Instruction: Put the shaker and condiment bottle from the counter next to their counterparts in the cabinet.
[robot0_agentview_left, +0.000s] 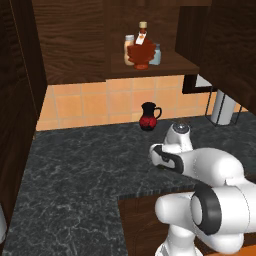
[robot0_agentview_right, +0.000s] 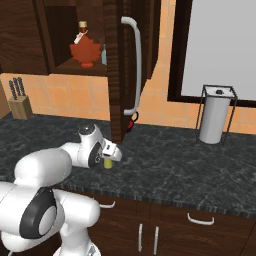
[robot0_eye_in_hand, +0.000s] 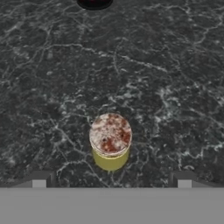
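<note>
From the left base view, the condiment bottle (robot0_agentview_left: 141, 50) already stands on the cabinet (robot0_agentview_left: 75, 40) shelf between a peach bottle (robot0_agentview_left: 129, 50) and a pale shaker (robot0_agentview_left: 156, 54); a dark jug (robot0_agentview_left: 148, 116) sits on the counter (robot0_agentview_left: 70, 170) below. From the right base view, the arm's hand hangs low over the yellow-green shaker (robot0_agentview_right: 107, 163) on the counter. In the hand view, that shaker stands upright beyond the wide-open, empty jaws, not yet between the fingertips (robot0_eye_in_hand: 38, 180).
</note>
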